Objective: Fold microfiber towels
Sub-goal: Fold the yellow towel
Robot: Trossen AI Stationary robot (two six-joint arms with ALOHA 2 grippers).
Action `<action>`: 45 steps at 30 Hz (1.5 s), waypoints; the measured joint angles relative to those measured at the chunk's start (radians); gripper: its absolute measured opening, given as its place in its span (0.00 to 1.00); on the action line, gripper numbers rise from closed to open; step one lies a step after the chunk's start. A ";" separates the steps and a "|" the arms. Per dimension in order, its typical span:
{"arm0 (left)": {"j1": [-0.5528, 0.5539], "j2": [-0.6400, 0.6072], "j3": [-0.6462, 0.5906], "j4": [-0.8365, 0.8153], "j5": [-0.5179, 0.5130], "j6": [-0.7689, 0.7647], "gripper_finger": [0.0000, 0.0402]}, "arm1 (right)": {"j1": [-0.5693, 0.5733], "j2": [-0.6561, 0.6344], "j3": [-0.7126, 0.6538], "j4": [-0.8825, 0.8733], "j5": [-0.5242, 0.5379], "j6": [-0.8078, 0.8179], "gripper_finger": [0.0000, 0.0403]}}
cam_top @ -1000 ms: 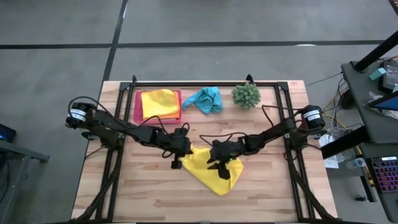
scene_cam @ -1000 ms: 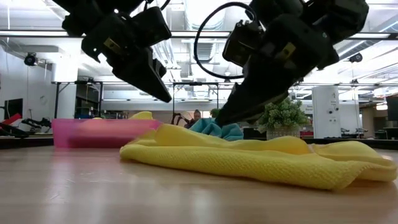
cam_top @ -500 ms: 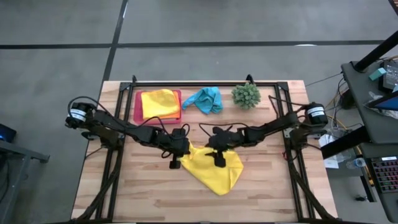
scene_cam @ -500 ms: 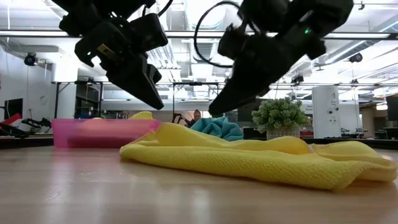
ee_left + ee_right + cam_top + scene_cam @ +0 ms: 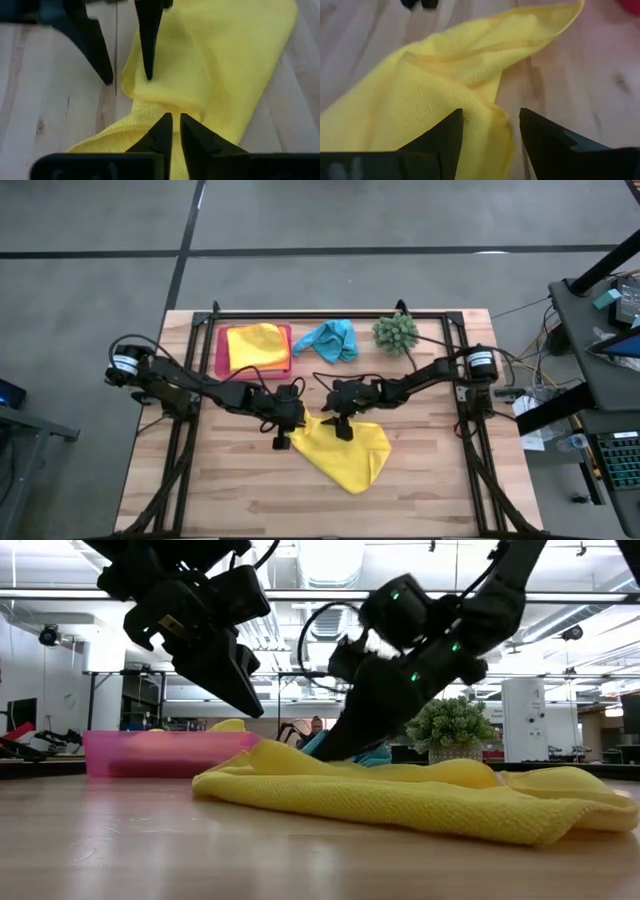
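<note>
Mid-table lies the yellow towel (image 5: 345, 452), which should be pinched at its far edge by the spread right gripper (image 5: 342, 427) and folded squarely, while the nearly pressed-together, empty left gripper (image 5: 282, 442) hovers beside it.

A rumpled bright yellow microfiber towel (image 5: 345, 452) lies loosely folded over itself at the table's middle. A second yellow microfiber towel (image 5: 257, 346) rests folded at the far left, and a crumpled turquoise blue microfiber towel (image 5: 329, 339) lies just beside it.
</note>
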 joint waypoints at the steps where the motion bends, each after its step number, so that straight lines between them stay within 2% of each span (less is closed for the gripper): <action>1: 0.002 0.000 0.000 0.000 -0.001 0.000 0.08 | 0.000 0.017 0.009 0.001 0.000 -0.001 0.46; 6: 0.008 0.000 0.000 0.001 -0.024 -0.001 0.20 | -0.001 0.067 0.047 -0.004 -0.028 -0.001 0.38; 12: 0.010 -0.001 -0.009 0.003 -0.027 -0.006 0.28 | -0.002 0.060 0.050 -0.026 -0.028 0.002 0.13; 15: 0.009 -0.001 -0.024 0.001 -0.092 -0.006 0.29 | -0.002 0.043 0.050 -0.040 -0.028 0.007 0.04; 18: 0.010 -0.001 -0.042 0.000 -0.200 -0.008 0.29 | -0.002 0.028 0.054 -0.086 -0.027 0.007 0.04; 20: 0.010 -0.001 -0.060 0.001 -0.231 -0.008 0.29 | -0.002 0.016 0.057 -0.112 -0.026 0.002 0.04; 28: 0.009 0.032 -0.135 0.015 -0.230 -0.111 0.29 | -0.002 -0.028 0.058 -0.158 -0.018 -0.014 0.08; 34: 0.009 0.097 -0.155 0.146 -0.222 -0.114 0.29 | -0.002 -0.042 0.060 -0.160 -0.018 -0.019 0.16; 40: 0.008 0.127 -0.154 0.145 -0.152 -0.145 0.29 | -0.002 -0.042 0.060 -0.174 -0.014 -0.027 0.28; 45: -0.001 0.127 -0.157 0.111 -0.115 -0.193 0.29 | -0.001 -0.042 0.060 -0.191 -0.011 -0.039 0.27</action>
